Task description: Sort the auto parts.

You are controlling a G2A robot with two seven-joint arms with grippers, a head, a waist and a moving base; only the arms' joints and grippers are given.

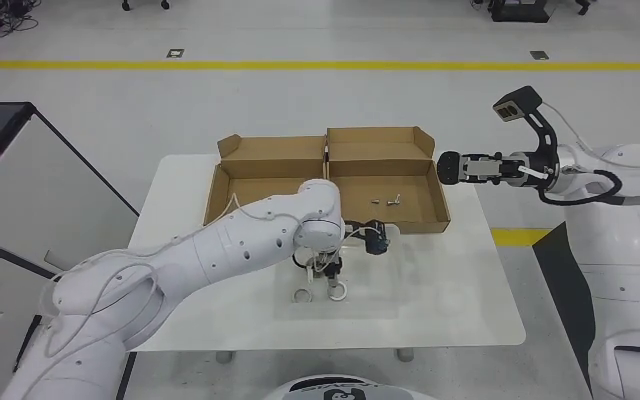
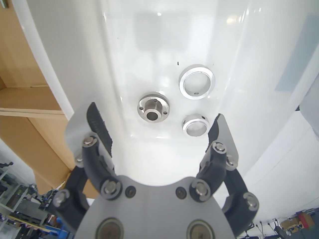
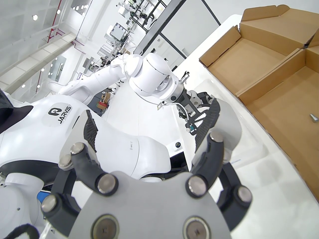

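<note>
On the white desk (image 1: 450, 290), a flanged hub (image 2: 152, 110) stands bore-up, with a large ring (image 2: 197, 81) and a small ring (image 2: 196, 125) just beside it. The left gripper (image 2: 155, 114) hangs over the hub, fingers (image 2: 98, 125) spread wide either side. The right gripper (image 1: 450, 167), fingers (image 3: 206, 123) apart and empty, sits well away from the hub, beside the cardboard boxes (image 1: 270, 170); the left arm is nearer.

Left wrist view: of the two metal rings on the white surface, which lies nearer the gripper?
The smaller ring, close beside one fingertip of the open left gripper. The larger ring lies farther out, past it.
</note>
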